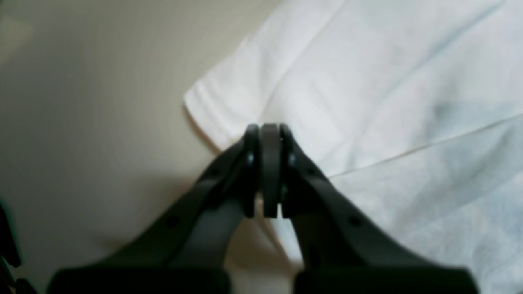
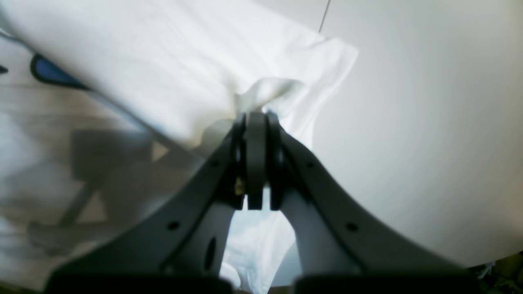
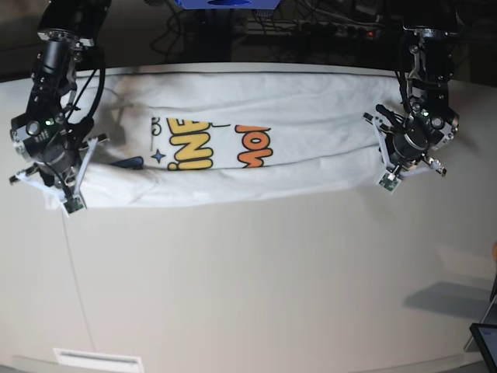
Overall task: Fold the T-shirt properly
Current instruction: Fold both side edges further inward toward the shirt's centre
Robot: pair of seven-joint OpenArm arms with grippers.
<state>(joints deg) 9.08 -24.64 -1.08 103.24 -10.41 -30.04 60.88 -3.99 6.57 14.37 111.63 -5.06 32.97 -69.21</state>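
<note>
Just one T-shirt (image 3: 256, 151), two hands

Both wrist views soft and blurred, bright white worktop (image 3: 256, 272), dark background, base view edges bowed, shadow lower right

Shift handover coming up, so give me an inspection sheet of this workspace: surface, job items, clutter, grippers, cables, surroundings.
Surface: white table, a seam line running down its left part.
Job's things: T-shirt lies as a long band across the far side, front edge folded over, yellow and orange print partly showing.
Clutter: nothing seen on the table besides the shirt.
Grippers: left gripper has its jaws shut at the shirt's hemmed corner; whether cloth is pinched cannot be told. Right gripper is shut on a bunched bit of the T-shirt.
Cables: a dark tangle behind the table's far edge.
Surroundings: dark background; a dark object at the lower right corner.
</note>
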